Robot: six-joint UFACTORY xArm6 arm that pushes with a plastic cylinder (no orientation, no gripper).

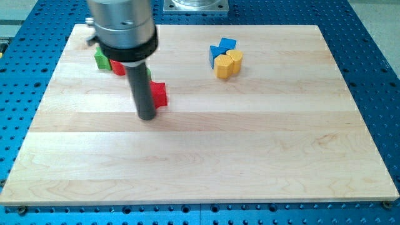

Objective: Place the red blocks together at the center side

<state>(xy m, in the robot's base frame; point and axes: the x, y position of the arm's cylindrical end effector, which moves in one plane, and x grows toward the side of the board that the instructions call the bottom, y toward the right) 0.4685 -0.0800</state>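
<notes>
My tip [147, 117] sits low on the pale wooden table [206, 162], touching the left side of one red block [160, 94].

There is no hand here, only a rod. The other red block [117, 66] waits in the upper left beside a green block [101, 59]. The blue blocks [221, 50] and yellow blocks [229, 64] sit upper middle. The reds are apart, so most work is left.

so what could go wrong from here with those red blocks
My tip sits at the left edge of one red block, so an off-centre push may spin it aside. The other red block touches a green block and lies partly hidden behind the rod, so the green may get dragged along.
</notes>
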